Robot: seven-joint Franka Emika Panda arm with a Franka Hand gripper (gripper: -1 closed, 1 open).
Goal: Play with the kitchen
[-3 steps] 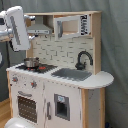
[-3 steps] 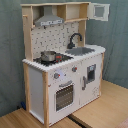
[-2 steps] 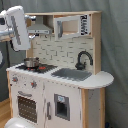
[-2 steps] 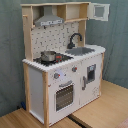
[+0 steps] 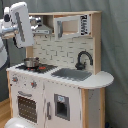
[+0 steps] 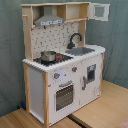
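The white and light-wood toy kitchen (image 5: 60,90) (image 6: 65,75) fills both exterior views. A metal pot (image 5: 31,62) (image 6: 48,55) stands on the stovetop. To its side are the black faucet (image 5: 84,57) (image 6: 75,38) and the grey sink (image 5: 72,74) (image 6: 82,50). The oven door (image 5: 26,107) (image 6: 64,96) is shut, with knobs above it. The upper cabinet door (image 6: 100,11) (image 5: 70,26) stands swung open. My white arm (image 5: 21,25) hangs at the first exterior view's upper left, in front of the range hood (image 5: 44,29). I cannot make out its gripper end. The second exterior view holds no arm.
The kitchen stands on wooden tabletops (image 6: 95,112). A grey curtain (image 5: 115,45) hangs behind it. A rounded counter end (image 5: 102,77) juts out at the first exterior view's right. A white rounded object (image 5: 17,123) sits at the first exterior view's bottom left.
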